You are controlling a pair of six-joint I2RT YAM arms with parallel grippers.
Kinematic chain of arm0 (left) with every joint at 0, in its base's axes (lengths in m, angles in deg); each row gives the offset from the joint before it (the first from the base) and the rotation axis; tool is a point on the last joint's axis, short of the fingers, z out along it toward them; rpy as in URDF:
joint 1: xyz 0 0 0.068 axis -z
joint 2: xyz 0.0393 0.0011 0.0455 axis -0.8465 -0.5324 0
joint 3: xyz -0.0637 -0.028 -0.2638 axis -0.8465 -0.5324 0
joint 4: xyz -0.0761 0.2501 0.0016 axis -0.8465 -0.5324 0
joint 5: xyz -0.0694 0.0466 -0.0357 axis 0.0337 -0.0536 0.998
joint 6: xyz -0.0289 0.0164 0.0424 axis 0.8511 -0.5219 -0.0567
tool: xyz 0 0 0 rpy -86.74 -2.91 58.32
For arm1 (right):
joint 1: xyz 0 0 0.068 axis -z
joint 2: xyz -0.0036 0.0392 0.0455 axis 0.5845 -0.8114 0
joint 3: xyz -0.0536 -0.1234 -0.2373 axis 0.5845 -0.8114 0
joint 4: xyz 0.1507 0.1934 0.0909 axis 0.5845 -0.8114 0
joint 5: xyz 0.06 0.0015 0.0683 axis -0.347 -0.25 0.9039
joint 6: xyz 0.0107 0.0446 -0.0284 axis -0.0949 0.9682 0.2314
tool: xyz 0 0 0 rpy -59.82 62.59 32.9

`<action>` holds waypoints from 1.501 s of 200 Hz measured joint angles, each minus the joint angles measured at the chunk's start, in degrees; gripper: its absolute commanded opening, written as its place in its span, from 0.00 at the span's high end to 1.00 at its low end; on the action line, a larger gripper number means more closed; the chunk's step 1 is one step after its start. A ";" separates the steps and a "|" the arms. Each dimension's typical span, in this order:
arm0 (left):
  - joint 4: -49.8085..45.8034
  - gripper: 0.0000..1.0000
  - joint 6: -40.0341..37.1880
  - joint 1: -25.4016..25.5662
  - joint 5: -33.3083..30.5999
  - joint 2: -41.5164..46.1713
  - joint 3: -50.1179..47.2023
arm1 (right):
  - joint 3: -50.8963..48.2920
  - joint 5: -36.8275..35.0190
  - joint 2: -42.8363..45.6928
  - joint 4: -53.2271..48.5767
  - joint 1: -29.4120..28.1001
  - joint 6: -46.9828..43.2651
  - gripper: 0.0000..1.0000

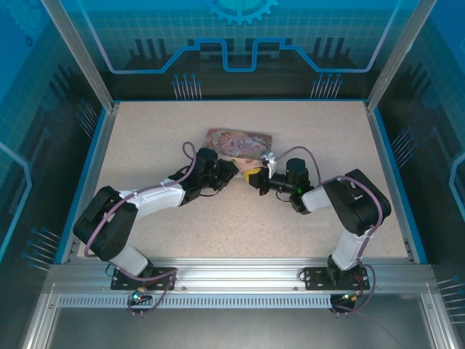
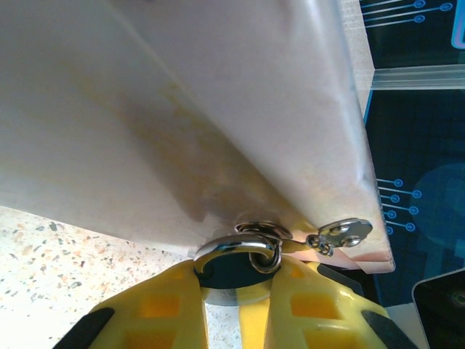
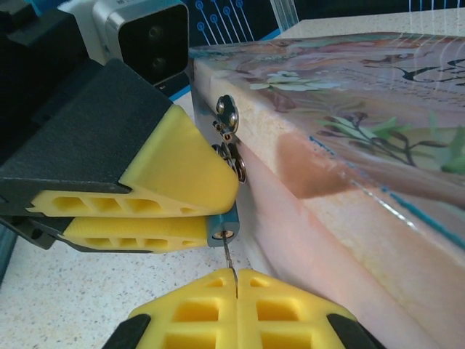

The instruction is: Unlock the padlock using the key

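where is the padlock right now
Left of centre in the right wrist view: the padlock, pinched in the left hand, hangs from the hasp on the side of the tin, with the key meeting its keyhole from below.

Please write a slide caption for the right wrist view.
Right gripper presents the key to the padlock, clamped by the left gripper beside the pink tin.

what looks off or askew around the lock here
Nothing stands out. The padlock hangs on the tin, pinched by the left gripper, and the right gripper holds the key up at its keyhole.
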State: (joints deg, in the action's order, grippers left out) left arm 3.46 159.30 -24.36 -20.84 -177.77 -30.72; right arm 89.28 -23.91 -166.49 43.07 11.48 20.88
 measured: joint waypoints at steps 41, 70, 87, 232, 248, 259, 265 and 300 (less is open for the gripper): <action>0.74 0.94 0.07 0.04 1.09 0.00 -0.07 | -1.29 1.01 0.02 2.91 0.52 2.45 1.00; 1.25 0.94 1.14 0.04 1.07 0.00 -0.59 | -1.27 -0.44 0.48 0.94 -0.50 0.72 1.00; 0.57 0.95 1.42 0.04 1.01 0.00 -0.63 | -1.25 -1.66 0.46 0.07 -1.20 -0.35 1.00; 0.81 0.95 1.46 -0.11 1.03 -0.04 -0.72 | 1.05 -4.85 -2.01 -3.06 -4.09 -2.60 1.00; 1.05 0.95 1.42 -0.09 1.07 -0.04 -0.72 | 1.03 -4.59 -1.70 -3.19 -3.78 -2.40 1.00; 1.46 0.95 1.22 -0.04 1.09 -0.04 -0.72 | 1.03 -4.57 -1.07 -3.98 -3.67 -2.47 1.00; 1.60 0.95 0.96 0.02 1.11 -0.04 -0.72 | 1.03 -4.59 -0.59 -4.63 -3.65 -2.69 1.00; 0.87 0.95 -2.89 0.35 1.51 -0.04 -0.72 | 0.98 -4.50 2.58 -11.34 -3.28 -5.16 1.00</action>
State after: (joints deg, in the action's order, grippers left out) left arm 4.33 156.41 -24.01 -19.33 -177.81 -31.44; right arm 90.26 -28.41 -163.91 31.73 8.20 15.72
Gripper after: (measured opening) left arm 0.192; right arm 0.049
